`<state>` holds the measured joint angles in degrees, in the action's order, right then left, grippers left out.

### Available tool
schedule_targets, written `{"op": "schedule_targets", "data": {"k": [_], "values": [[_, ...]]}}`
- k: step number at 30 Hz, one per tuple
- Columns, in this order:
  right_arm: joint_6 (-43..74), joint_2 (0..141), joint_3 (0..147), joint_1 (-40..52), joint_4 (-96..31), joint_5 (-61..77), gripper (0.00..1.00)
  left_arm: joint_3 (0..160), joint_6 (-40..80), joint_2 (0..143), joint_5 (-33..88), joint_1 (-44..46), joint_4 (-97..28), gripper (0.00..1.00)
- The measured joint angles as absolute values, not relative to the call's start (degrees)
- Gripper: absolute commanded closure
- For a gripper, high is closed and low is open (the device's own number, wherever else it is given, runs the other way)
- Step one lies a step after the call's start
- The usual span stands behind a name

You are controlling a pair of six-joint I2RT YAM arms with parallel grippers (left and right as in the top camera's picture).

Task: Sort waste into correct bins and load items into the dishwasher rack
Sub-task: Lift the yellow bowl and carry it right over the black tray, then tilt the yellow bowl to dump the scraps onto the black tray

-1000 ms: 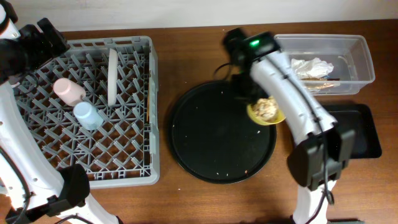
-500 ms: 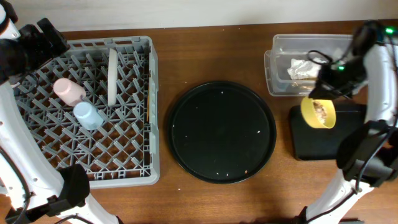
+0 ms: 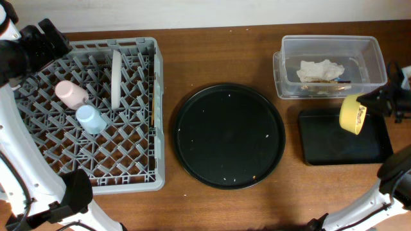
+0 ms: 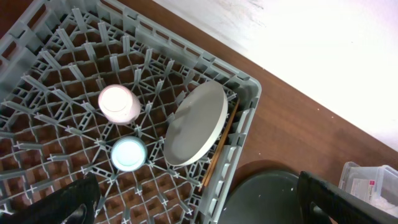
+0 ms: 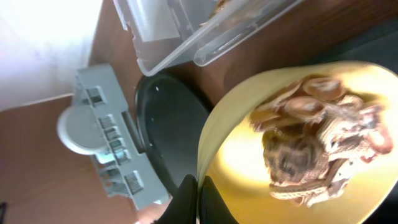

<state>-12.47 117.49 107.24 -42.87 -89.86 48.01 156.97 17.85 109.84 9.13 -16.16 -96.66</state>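
While the right gripper (image 5: 196, 186) is clamped shut on its rim, the small yellow bowl (image 3: 351, 114) hangs tipped steeply onto its side at the far right of the table (image 3: 218, 58). In the right wrist view, beige-brown food scraps (image 5: 314, 146) fill the bowl's hollow, and the two dark fingers pinch the rim at the bottom of that view. From overhead, the bowl sits over the far edge of the shallow black tray (image 3: 334, 144); whether it touches the tray cannot be told.

Just beyond the tray, on the far side, stands the clear plastic tub (image 3: 286, 77). A crumpled white paper napkin (image 3: 320, 68) lies inside it, with a crinkled gold-brown wrapper at the napkin's near edge.

To the left of the tray and tub, in the middle of the table, lies a large round black tray (image 3: 230, 135), dotted with a few pale crumbs.

On the left side of the table rests the grey dishwasher rack (image 3: 131, 170). A pale grey plate (image 3: 116, 78) stands on edge between its pegs. Left of the plate are a pink cup (image 3: 70, 94) and, just nearer, a light-blue cup (image 3: 91, 119).

The left gripper (image 4: 196, 186) hovers above the rack with its fingers (image 4: 71, 205) spread wide apart, holding nothing.
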Motion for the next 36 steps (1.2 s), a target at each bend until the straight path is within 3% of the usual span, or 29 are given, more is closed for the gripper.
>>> {"op": "schedule_targets", "data": {"k": [10, 20, 36], "values": [[-15.3, 118.3, 93.7, -50.9, -85.0, 61.3, 0.96, 157.0, 17.8, 109.8, 9.1, -16.2, -96.7, 0.01], [-19.7, 118.5, 91.8, -53.2, -84.1, 70.9, 0.96, 157.0, 17.8, 109.8, 9.1, -16.2, -96.7, 0.01], [-16.4, 119.4, 91.7, -53.3, -83.1, 72.4, 0.96, 157.0, 17.8, 109.8, 9.1, -16.2, -96.7, 0.01]]}}
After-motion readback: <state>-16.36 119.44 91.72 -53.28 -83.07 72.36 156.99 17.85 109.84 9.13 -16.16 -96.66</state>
